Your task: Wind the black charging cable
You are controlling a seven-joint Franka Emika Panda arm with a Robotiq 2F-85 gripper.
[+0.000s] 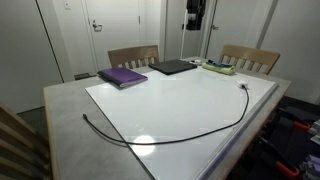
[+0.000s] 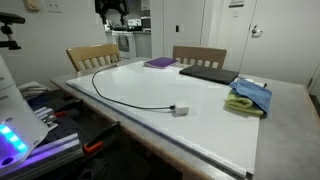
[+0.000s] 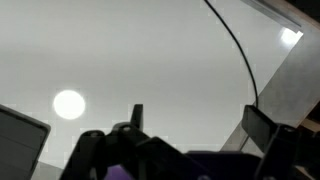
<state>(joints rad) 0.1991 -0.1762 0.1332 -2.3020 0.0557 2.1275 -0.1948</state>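
Long thin black charging cable lying loose on glossy white tabletop, curving from 8 o'clock edge via 6 to 3 o'clock. Beyond: flat purple notebook at 11, flat black laptop at 12. Farthest, robot gripper high above tbl, jaws wide apart, clear of cable.

Black charging cable, unwound, in one loose arc across the white tabletop, one end perhaps pale-plugged

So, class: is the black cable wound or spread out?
Spread out: the cable lies in one long curve across the table, no loops.
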